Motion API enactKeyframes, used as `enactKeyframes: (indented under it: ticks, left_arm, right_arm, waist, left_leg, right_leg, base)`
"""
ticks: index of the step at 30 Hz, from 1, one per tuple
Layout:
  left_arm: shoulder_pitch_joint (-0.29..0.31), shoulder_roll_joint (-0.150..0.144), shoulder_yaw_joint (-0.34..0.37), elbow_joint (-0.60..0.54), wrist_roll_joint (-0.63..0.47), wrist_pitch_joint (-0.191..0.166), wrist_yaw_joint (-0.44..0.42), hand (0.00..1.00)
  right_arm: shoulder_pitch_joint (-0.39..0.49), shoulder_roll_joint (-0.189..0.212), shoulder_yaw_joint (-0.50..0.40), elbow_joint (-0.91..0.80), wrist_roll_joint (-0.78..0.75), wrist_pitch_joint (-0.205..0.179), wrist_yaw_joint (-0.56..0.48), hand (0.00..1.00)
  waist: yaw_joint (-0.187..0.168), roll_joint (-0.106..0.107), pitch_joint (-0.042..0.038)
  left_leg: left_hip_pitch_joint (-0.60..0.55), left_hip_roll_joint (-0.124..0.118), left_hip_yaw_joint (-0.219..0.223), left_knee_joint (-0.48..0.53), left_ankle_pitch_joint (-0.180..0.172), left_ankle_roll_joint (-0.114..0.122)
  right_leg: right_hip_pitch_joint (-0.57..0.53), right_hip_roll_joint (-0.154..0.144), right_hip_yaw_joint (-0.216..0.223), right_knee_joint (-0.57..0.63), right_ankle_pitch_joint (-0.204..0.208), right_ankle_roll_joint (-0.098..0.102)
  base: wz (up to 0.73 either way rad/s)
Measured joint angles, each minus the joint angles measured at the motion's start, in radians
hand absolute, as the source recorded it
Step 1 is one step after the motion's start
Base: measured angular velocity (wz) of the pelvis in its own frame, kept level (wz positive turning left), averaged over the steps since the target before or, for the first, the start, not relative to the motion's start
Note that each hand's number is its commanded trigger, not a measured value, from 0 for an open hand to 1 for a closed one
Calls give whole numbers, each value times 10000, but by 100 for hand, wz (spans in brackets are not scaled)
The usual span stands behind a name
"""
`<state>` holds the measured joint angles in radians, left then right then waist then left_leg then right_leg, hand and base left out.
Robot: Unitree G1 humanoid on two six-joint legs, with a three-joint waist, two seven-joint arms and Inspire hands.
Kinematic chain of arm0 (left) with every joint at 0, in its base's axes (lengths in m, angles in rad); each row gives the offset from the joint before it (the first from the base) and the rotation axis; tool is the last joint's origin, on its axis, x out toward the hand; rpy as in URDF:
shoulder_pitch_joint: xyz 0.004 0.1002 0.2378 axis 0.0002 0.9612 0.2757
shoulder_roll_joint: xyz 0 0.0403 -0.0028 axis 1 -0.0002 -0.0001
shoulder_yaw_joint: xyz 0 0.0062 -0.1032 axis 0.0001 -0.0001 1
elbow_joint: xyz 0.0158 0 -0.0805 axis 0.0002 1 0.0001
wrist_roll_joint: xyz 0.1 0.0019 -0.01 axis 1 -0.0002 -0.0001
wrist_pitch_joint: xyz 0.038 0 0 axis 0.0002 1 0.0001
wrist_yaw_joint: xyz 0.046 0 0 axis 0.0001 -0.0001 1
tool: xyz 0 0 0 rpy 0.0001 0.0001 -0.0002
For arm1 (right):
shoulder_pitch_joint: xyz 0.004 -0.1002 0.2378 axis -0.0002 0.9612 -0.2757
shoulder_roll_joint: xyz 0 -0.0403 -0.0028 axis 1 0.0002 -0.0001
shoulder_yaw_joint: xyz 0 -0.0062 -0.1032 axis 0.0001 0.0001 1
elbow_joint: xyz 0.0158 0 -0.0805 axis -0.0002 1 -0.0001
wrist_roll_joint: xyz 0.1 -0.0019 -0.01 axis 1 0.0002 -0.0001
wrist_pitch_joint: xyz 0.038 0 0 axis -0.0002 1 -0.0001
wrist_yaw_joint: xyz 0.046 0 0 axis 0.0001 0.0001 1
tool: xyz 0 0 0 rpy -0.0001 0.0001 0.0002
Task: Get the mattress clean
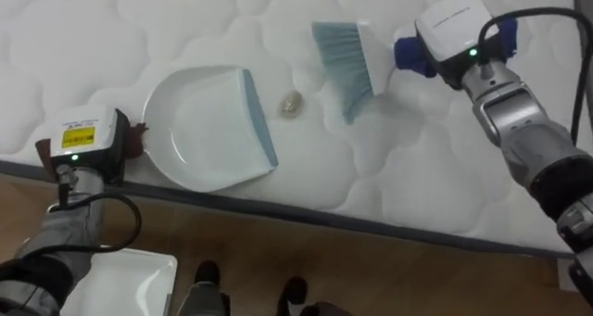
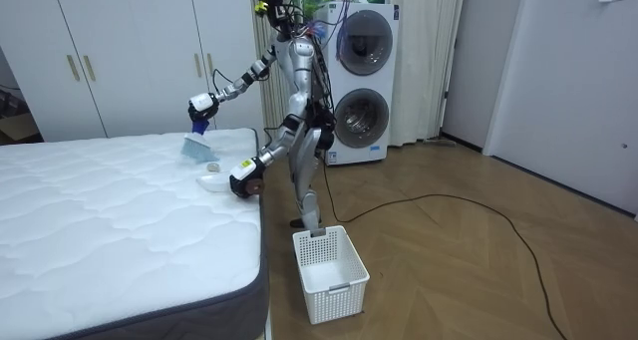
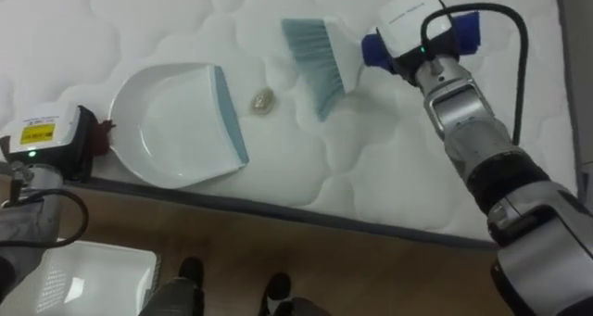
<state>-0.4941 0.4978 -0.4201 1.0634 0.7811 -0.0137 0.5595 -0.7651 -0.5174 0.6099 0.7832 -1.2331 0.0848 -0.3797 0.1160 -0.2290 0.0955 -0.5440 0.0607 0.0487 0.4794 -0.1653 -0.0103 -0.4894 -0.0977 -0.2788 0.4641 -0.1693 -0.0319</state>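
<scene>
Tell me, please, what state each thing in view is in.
Dustpan: flat on the mattress near its edge, empty, lip facing the scrap.
Scrap: loose, between dustpan and brush, touching neither.
Brush: at the right hand, bristles down towards the mattress.
Left hand: at the dustpan's handle end.
Basket: upright on the floor, empty.
Washers: doors shut.

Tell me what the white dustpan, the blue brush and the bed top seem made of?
White round dustpan: smooth, faintly glossy, probably moulded plastic, with a blue-grey lip. Pale blue brush: fine straight bristles, likely synthetic. White mattress: matte quilted fabric, stitched into puffy shapes.
</scene>
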Motion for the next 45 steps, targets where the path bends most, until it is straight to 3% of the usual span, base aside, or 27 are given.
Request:
enactKeyframes:
  ticks: [6, 11, 26, 32, 37, 42, 45]
  left_arm:
    - [63, 1, -56, -155, 87, -105, -36, 100]
    - [96, -1, -63, -276, 70, -65, -245, 100]
    - [91, -47, -85, -273, 80, -67, -267, 100]
    - [90, -111, -82, -272, 82, -63, -442, 100]
    - [153, -297, -98, -292, 185, 106, -522, 100]
    - [150, -507, -197, -108, 182, 288, -528, 100]
    - [151, -530, -342, -93, 176, 312, -605, 100]
  right_arm:
    - [6, 146, 487, -725, 117, -297, 369, 100]
    - [6, 367, 706, -1186, 259, -309, 983, 100]
    - [7, 451, 862, -1767, 2747, -622, 2353, 100]
    - [19, 450, 864, -1886, 3051, -623, 2951, 100]
    - [189, 449, 954, -1838, 4355, -608, 3508, 100]
    - [445, 518, 1571, -1459, 5951, -616, 4105, 100]
    - [513, 795, 1552, -821, 7003, -599, 4402, 100]
  waist:
    - [145, 1, 0]
    - [199, 4, -2]
    - [279, 26, -11]
    - [307, 235, -34]
    - [346, 608, -63]
    - [398, 680, -73]
    - [371, 689, -66]
  left_leg:
    - [-20, -21, -10, -56, -2, 5]
    - [-4, -24, -9, -113, -2, 4]
    - [-22, -39, -16, -155, -1, 1]
    - [-29, -39, -34, -153, 0, 1]
    - [3, -40, -29, -143, 3, -3]
    - [157, -56, 27, -159, 14, -6]
    - [212, -68, 1, -128, 15, -2]
  right_leg:
    - [21, 0, 3, -125, 12, 29]
    - [20, 9, 5, -147, 14, 32]
    - [-8, 9, -12, -193, 15, 33]
    - [7, 19, -25, -219, 16, 33]
    - [9, 3, -21, -142, 14, 32]
    - [64, -66, -7, 13, 9, 36]
    - [158, -73, -14, 7, 3, 42]
  base:
    - [2]
    - [0]
    - [0]
    - [0]
    - [0]
    - [-2]
    - [3]
